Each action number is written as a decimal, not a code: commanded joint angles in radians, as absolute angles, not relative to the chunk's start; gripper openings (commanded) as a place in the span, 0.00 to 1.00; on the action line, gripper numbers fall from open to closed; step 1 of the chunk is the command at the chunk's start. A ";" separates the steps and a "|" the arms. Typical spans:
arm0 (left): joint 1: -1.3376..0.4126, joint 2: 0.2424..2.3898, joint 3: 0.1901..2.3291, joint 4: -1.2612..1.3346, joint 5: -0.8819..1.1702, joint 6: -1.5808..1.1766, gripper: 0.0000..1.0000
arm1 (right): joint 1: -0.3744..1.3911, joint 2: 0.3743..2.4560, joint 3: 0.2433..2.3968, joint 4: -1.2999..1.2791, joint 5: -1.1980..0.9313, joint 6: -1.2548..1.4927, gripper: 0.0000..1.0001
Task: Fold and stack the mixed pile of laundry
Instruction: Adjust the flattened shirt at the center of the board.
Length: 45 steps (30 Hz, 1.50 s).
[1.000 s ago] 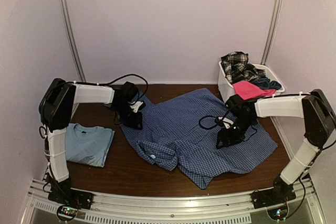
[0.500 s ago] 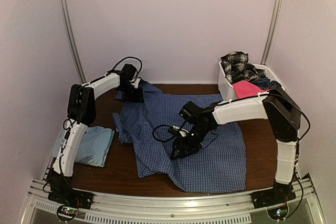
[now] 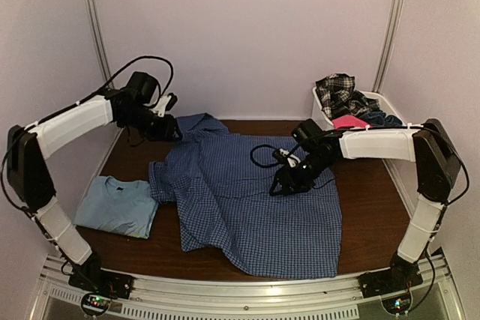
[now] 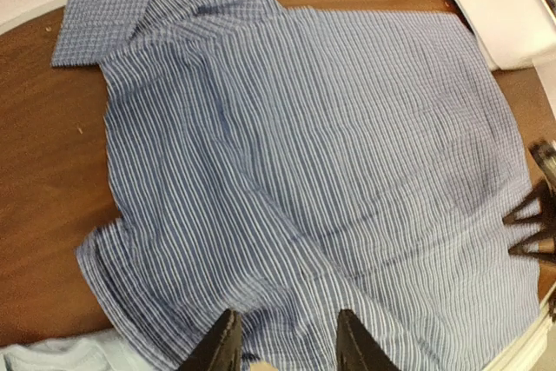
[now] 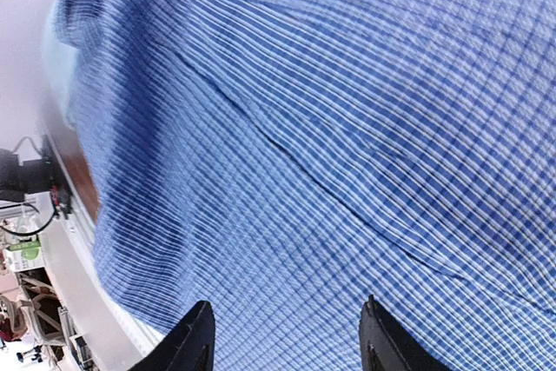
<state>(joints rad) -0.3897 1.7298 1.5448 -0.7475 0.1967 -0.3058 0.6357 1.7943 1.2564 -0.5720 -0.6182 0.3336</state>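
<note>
One garment lies spread over the ctr of the table point(image 3: 375, 207): the blue small-check button shirt point(image 3: 255, 207), mostly flat w/ a few creases, one sleeve at far left, hem at the right side, a sleeve bunched on its left side. Left gripper point(image 3: 171, 127) hangs above the table's far-left part, just by the sleeve there, clear of the cloth. In the wrist view its fingers point(image 4: 224, 345) stand apart w/ nothing btwn them, only shirt below. Right gripper point(image 3: 285, 183) sits low over the shirt's right-middle part. Its fingers point(image 5: 195, 336) are spread wide, no fold pinched btwn them; can't tell if the tips touch cloth. Light blue T-shirt point(image 3: 116, 206) lies folded at near left, just beside the bunched sleeve. White basket point(image 3: 322, 127) at far right holds more laundry: black-white plaid piece point(image 3: 337, 91) at the back, hot pink piece point(image 3: 349, 121) in front, dark navy piece point(image 3: 382, 119) to its right.
</note>
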 commanded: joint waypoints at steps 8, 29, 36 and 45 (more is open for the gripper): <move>-0.746 1.220 0.682 -0.549 0.180 -0.813 0.32 | 0.560 1.852 1.095 -0.575 -0.510 0.271 0.57; -0.811 1.449 0.635 -0.258 0.117 -1.002 0.34 | 0.487 1.858 1.073 -0.589 -0.488 0.248 0.57; -0.810 1.198 0.693 -0.650 -0.071 -1.103 0.00 | 0.420 1.880 1.065 -0.583 -0.460 0.261 0.57; -0.801 0.792 0.694 -1.046 -0.042 -1.263 0.00 | 0.354 1.896 1.090 -0.589 -0.444 0.245 0.57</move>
<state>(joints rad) -0.8043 0.8371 0.6926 -0.8394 -0.0586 -1.1858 0.3717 1.8374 1.1065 -0.5400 -0.5518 0.2584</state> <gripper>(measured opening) 0.014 0.569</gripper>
